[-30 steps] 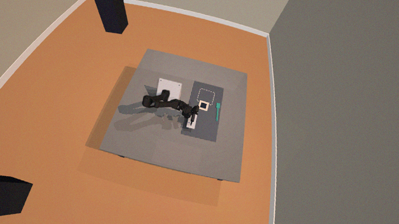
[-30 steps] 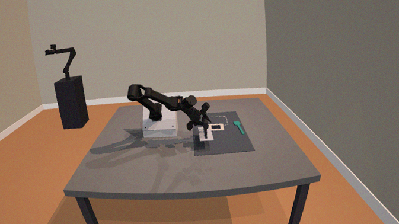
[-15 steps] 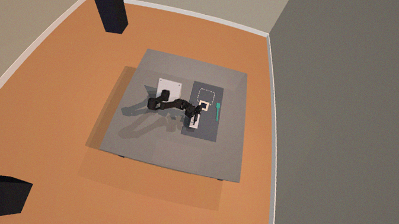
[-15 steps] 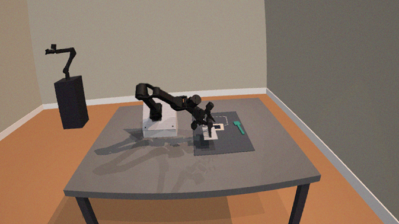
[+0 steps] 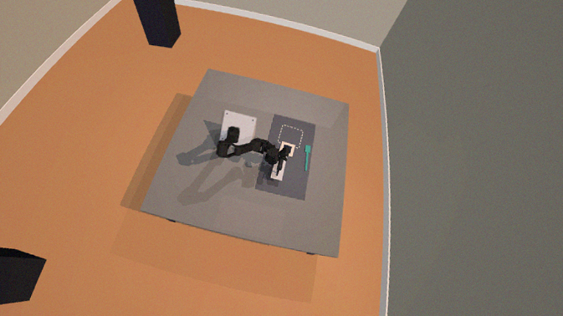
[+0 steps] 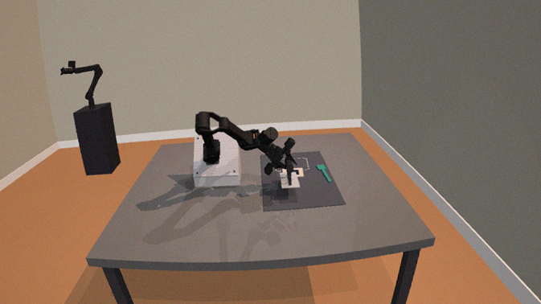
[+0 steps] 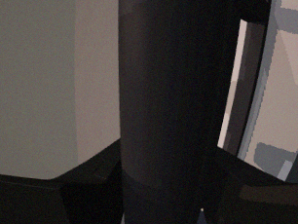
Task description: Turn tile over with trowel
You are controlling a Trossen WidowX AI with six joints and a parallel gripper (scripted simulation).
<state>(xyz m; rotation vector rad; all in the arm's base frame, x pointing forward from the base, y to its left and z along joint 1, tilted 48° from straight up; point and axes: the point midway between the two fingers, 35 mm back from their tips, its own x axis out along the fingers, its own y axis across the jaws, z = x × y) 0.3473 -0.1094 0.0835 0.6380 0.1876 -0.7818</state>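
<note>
My gripper (image 5: 279, 168) (image 6: 290, 177) is shut on a dark round handle (image 7: 166, 88), which fills the middle of the wrist view. A pale flat blade (image 5: 277, 176) (image 6: 290, 187) shows below the fingers, apparently the held trowel's, with its shadow on the mat. The cream tile (image 5: 293, 146) (image 6: 300, 171) lies flat on the mat (image 5: 288, 188) (image 6: 327, 197), its dark square mark up, partly hidden by the gripper. The tile is just in front of the dashed outline (image 5: 302, 136) (image 6: 308, 165). The blade is close to the tile; whether they touch is unclear.
A teal tool (image 5: 306, 159) (image 6: 324, 172) with a wide head lies on the mat, right of the tile. The arm's white base plate (image 5: 245, 126) (image 6: 216, 179) is on the grey table (image 5: 238, 218) (image 6: 207, 231) left of the mat. Another arm stands on a dark pedestal beyond the table.
</note>
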